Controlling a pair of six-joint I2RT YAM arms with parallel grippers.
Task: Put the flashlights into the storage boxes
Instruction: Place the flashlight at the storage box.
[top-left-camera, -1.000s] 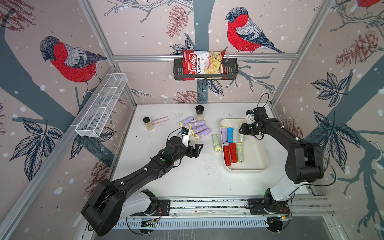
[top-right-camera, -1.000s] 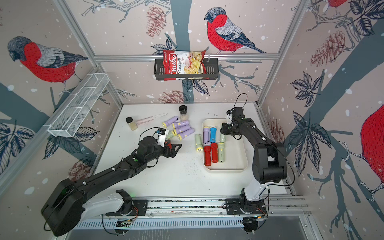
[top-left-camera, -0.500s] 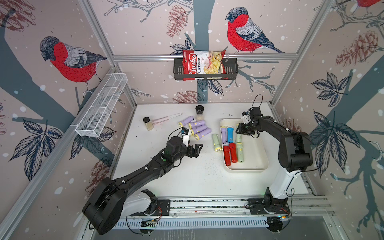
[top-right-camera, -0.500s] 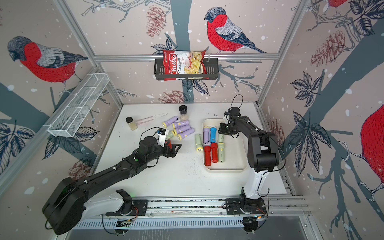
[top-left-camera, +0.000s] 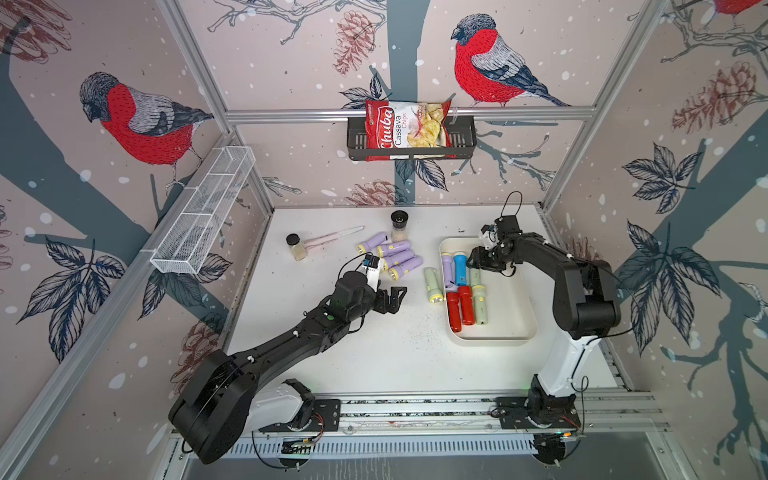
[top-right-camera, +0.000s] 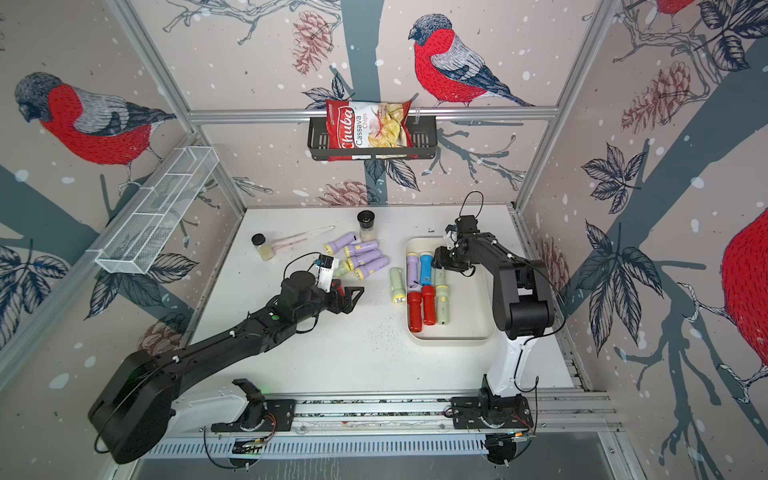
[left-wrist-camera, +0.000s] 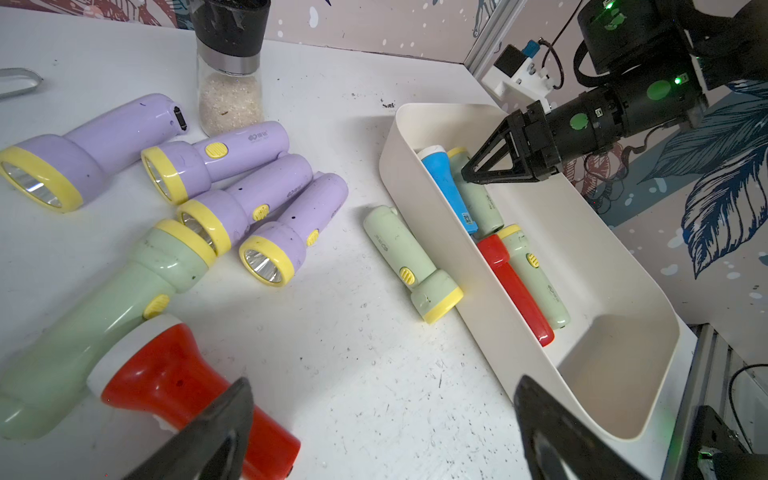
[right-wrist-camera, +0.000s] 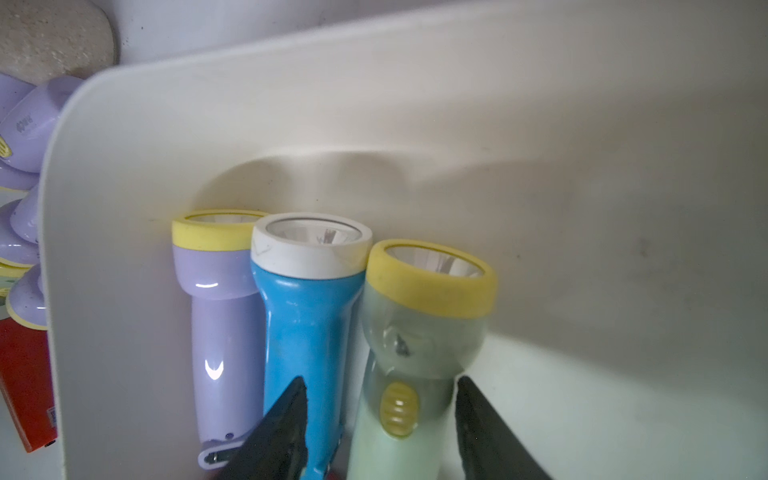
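L arm: stretched fwd from its base, wrist low over the table (top-left-camera: 374, 357), left gripper (top-left-camera: 392, 300) aimed twd the tray (top-left-camera: 513, 309).
L jaws: spread wide, nothing btwn them.
R arm: elbow high, forearm reaching over the tray's far end, right gripper (right-wrist-camera: 382, 384) tipped down into it.
R jaws: parted, one each side of the pale green torch (right-wrist-camera: 419, 328). We see a gap on both sides, so no pinch.
Hidden: in both top views the R gripper covers that torch's head. The L wrist cam (top-left-camera: 371, 270) covers most of the red torch (left-wrist-camera: 166, 382) and its green neighbour (left-wrist-camera: 104, 307). R wrist view cuts off the torch tails.
Unclear: whether an L finger touches the red torch, we can't tell.
In tray: lilac torch (right-wrist-camera: 220, 291), blue torch (right-wrist-camera: 307, 316) and pale green torch side by side, heads twd the end wall. Red pair (top-left-camera: 466, 307) + second green torch (top-left-camera: 480, 301) lie nearer the base.
Outside: loose green torch (top-left-camera: 432, 284) just beside the tray wall. Lilac cluster (top-left-camera: 395, 257) sits by the jar (top-left-camera: 398, 226), near L gripper, well apart from R.
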